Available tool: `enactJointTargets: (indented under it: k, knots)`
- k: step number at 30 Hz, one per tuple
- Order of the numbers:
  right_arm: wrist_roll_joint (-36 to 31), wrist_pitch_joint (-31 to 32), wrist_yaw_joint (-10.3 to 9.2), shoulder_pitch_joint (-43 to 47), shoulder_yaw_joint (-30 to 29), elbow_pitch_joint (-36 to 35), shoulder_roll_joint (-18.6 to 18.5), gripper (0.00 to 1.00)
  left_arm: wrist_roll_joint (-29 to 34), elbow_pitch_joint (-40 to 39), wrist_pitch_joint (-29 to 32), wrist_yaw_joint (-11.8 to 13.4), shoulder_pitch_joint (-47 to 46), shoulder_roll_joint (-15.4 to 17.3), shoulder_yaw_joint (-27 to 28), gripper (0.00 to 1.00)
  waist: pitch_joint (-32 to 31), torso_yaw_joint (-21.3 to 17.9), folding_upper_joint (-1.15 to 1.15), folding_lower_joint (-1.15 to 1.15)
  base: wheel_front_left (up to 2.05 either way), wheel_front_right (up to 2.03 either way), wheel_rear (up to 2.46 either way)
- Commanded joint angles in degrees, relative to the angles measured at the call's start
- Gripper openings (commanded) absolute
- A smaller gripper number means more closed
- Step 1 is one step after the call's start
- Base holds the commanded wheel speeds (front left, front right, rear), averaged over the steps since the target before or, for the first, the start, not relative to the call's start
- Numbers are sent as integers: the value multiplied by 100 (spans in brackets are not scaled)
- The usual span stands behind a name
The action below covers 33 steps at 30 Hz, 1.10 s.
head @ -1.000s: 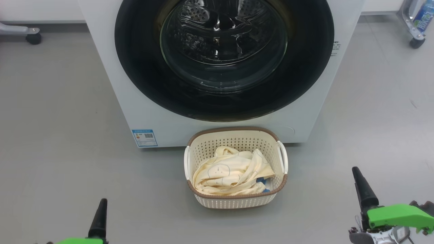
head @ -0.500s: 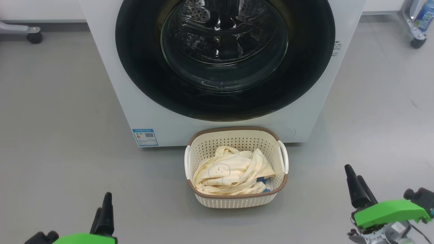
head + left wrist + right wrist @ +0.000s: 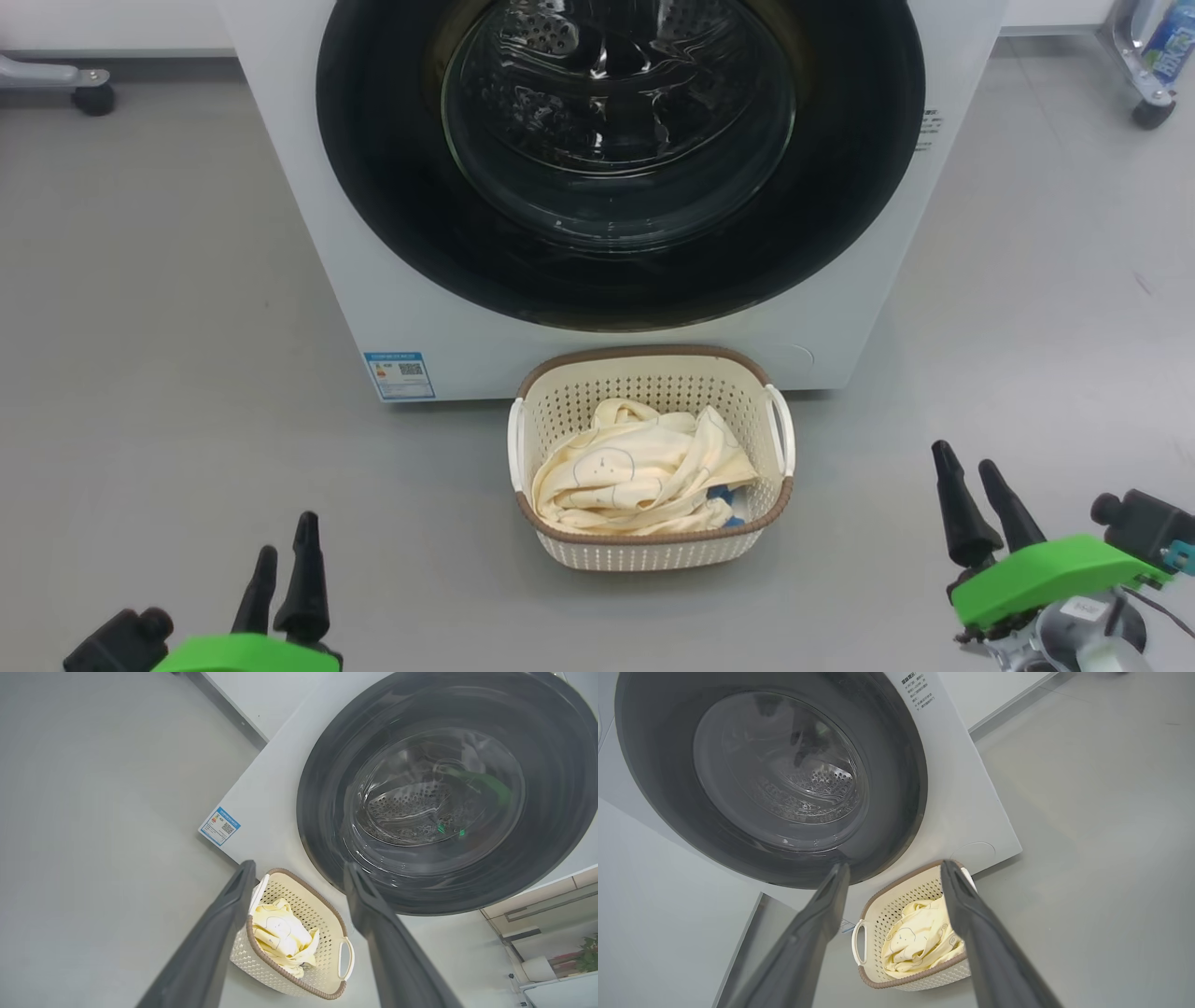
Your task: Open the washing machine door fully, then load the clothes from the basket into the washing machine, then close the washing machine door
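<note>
The white washing machine (image 3: 439, 317) stands ahead with its round black-rimmed door (image 3: 621, 280) shut flat against the front. On the floor just before it sits the cream perforated basket (image 3: 653, 553), holding the pale-yellow clothes (image 3: 635, 476). My left gripper (image 3: 285, 541) is open at the lower left, well short of the basket. At the lower right my right gripper (image 3: 966, 467) is open too, with nothing between its fingers. Both wrist views look up at the door (image 3: 327, 826) (image 3: 896, 756) and the basket (image 3: 261, 970) (image 3: 920, 891), with empty fingers apart.
Grey floor (image 3: 168, 308) spreads on both sides of the machine. A caster (image 3: 93, 98) of a wheeled frame sits at the back left, another caster (image 3: 1146, 112) at the back right. A blue label sticker (image 3: 400, 374) marks the machine's lower left front.
Both grippers have risen further into the head view, and each now shows two separate fingers. The right gripper has shifted a little left. Door, basket and clothes are unmoved.
</note>
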Motion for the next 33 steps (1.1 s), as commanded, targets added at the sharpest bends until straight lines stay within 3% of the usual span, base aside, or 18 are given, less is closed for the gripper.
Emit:
enactJointTargets:
  k: [1,33]
  knots:
    - [-216,-94,-10,-303,98,-221,-135,100,220,-252,-87,-24,-119,114,84,100,-1,3,0,0,0,0,0]
    - [-2581,-652,-14,-366,693,-331,-346,100,2603,-615,-642,-36,16,334,-184,100,-6,16,0,0,0,0,0]
